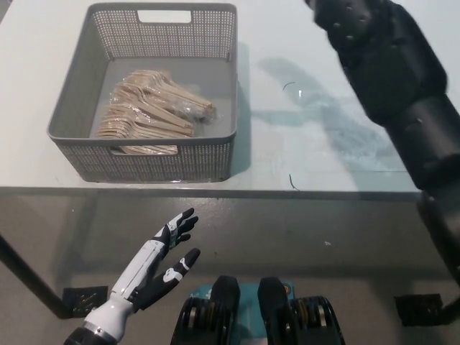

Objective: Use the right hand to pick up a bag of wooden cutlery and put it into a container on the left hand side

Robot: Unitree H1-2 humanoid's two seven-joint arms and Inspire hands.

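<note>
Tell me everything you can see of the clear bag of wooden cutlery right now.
The clear plastic bag of pale wooden cutlery lies flat on the floor of the grey perforated plastic basket, toward its near side. The pieces are bundled side by side, broad ends to the left and narrow ends fanning right, where the film glints. Its near edge seems to rest against the basket's front wall, showing through the handle cut-out. Nothing else touches it, and no hand is on it.

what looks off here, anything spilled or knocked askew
Nothing stands out. The bag of cutlery lies inside the basket, which sits upright on the table. Nothing is spilled. The left hand rests open below the table's edge. Of the right side only the right arm shows.
</note>
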